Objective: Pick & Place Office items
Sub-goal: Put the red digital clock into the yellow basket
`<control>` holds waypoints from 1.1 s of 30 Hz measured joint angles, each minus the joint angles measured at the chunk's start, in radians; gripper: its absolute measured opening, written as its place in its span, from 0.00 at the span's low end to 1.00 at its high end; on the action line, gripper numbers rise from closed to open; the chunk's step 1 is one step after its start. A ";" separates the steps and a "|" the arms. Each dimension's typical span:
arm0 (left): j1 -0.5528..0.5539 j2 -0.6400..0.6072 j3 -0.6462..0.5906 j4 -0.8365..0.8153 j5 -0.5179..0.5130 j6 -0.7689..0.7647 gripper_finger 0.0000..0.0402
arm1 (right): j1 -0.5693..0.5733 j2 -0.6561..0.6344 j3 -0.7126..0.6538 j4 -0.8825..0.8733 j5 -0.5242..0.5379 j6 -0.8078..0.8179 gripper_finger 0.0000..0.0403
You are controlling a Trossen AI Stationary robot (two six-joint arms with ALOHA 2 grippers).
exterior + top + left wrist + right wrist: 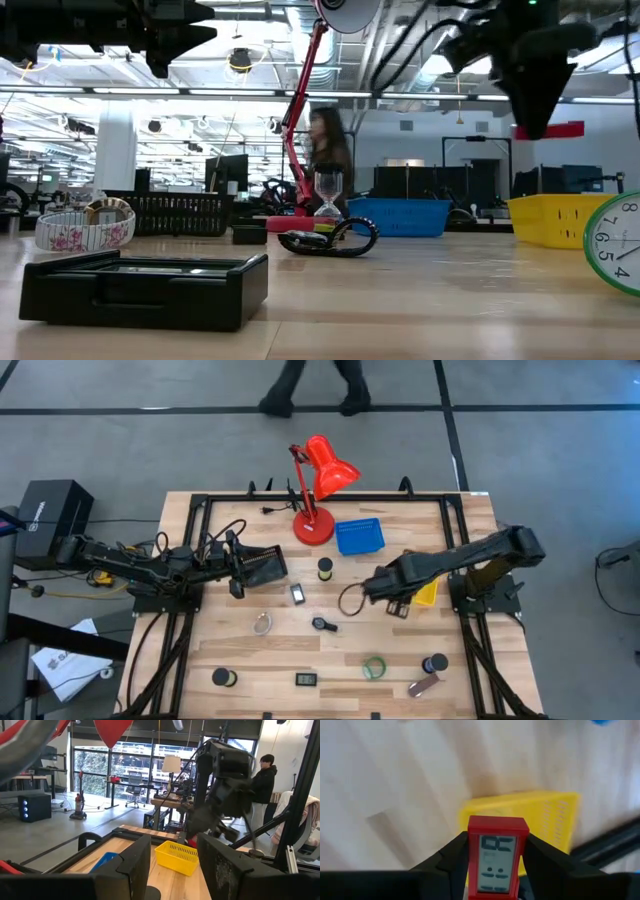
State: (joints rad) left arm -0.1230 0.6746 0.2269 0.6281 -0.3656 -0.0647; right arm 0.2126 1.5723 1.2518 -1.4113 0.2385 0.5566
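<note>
My right gripper (392,600) is shut on a small red oblong with a grey screen (498,856). It hangs in the air beside the yellow tray (530,812), and the low view shows it high above the table (548,130). My left gripper (172,865) is open and empty. It hovers at the table's left by the black tray (265,566). Other office items are on the table: an upright hourglass with black ends (325,568), a wristwatch with a white floral band, a green-rimmed round clock (374,667), a black roll (434,662), a maroon oblong (423,685) and a black oblong (306,680). My right gripper pinches the red oblong by its two long sides (472,865) between its two fingers. The fingers come from above, pointing down. The oblong's screen faces the wrist camera. It is lifted clear of the table, with the yellow tray below and beyond it.
A tall red desk lamp (318,480) stands at the far middle, with a blue tray (360,537) next to it. A black cable loop (350,598) hangs from my right arm. A person stands beyond the table's far edge (315,385). There is bare wood at the near left.
</note>
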 joint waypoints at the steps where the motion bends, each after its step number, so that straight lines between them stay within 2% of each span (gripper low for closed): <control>1: 0.000 0.000 0.000 0.000 0.000 0.000 0.39 | -0.005 -0.036 -0.031 0.010 0.004 0.012 0.38; 5: 0.000 0.000 0.000 0.000 0.000 0.000 0.39 | -0.042 -0.178 -0.194 0.057 0.012 0.062 0.38; 8: 0.000 0.000 0.000 0.000 0.000 0.000 0.39 | -0.080 -0.273 -0.330 0.163 0.021 0.063 0.41; 13: 0.000 0.000 0.000 0.001 0.000 0.000 0.39 | -0.151 -0.367 -0.491 0.314 0.010 0.040 0.41; 21: 0.000 0.000 0.000 0.002 0.000 0.000 0.39 | -0.246 -0.362 -0.600 0.415 0.023 -0.007 0.40; 33: 0.000 0.000 0.000 0.002 0.000 0.000 0.39 | -0.342 -0.269 -0.623 0.480 0.005 0.014 0.55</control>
State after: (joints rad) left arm -0.1230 0.6746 0.2272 0.6300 -0.3656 -0.0647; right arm -0.1291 1.3032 0.6285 -0.9317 0.2436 0.5710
